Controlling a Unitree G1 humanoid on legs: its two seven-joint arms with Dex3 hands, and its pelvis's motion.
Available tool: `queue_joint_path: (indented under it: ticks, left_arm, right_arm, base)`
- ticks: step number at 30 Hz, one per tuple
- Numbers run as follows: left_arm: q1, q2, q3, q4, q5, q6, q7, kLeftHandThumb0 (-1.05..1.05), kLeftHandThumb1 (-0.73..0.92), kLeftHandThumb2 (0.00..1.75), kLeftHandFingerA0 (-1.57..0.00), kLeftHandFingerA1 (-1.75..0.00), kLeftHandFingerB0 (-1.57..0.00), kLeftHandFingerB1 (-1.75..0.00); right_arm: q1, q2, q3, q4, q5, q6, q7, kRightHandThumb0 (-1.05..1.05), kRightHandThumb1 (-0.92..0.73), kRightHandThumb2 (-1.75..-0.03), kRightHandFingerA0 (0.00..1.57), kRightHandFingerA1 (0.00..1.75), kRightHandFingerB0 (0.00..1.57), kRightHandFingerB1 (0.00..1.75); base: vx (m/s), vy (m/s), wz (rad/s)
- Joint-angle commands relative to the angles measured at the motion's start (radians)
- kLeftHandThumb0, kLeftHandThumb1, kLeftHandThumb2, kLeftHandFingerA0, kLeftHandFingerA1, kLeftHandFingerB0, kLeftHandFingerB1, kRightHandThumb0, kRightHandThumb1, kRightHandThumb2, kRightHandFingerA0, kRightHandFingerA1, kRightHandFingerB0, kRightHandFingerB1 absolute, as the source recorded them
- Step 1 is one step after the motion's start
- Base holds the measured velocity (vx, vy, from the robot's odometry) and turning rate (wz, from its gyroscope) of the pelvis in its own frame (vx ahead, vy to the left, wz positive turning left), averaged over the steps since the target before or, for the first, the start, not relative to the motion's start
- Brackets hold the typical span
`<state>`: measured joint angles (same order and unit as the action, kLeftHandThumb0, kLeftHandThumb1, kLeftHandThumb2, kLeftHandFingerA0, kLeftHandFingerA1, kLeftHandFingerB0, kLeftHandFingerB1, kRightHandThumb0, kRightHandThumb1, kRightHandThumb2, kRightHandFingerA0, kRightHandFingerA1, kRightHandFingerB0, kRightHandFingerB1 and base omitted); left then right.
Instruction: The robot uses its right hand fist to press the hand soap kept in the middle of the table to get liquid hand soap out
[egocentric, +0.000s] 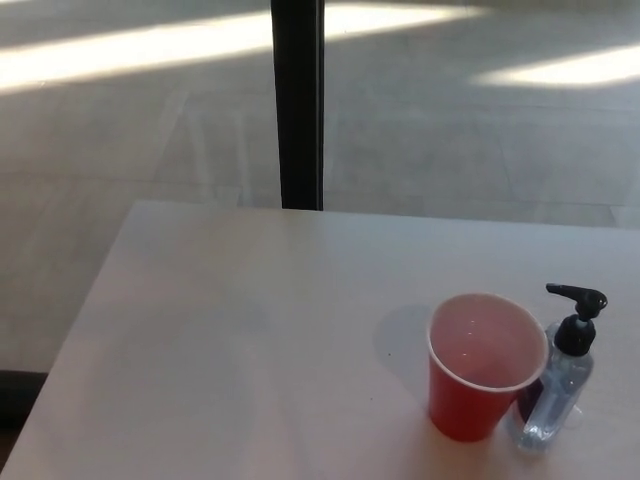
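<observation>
A clear hand soap bottle (555, 395) with a black pump head (577, 314) stands upright on the white table (250, 330), near the lower right of the head view. Its nozzle points left, over the rim of a red paper cup (482, 365). The cup stands upright right beside the bottle, on its left, and hides part of the bottle's lower body. Neither of my hands nor any part of my arms shows in this view.
The table's far edge runs across the middle of the picture and its left edge slants down to the lower left. Beyond it lies a grey floor with bright sun stripes, and a black vertical post (297, 100) rises behind the table.
</observation>
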<state>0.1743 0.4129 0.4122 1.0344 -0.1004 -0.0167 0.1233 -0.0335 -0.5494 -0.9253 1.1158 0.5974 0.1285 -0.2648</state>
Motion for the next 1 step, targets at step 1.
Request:
queue_joint_path:
  ticks: [1]
  left_arm:
    - [0.007, 0.034, 0.006, 0.002, -0.003, -0.007, 0.007, -0.39, 0.43, 1.05, -0.82, -0.92, -0.60, -0.80]
  right_arm:
    - [0.012, 0.000, 0.014, 0.015, -0.026, -0.096, -0.034, -0.21, -0.54, -0.67, 0.89, 1.04, 0.75, 0.80]
  base:
    - [0.00, 0.000, 0.00]
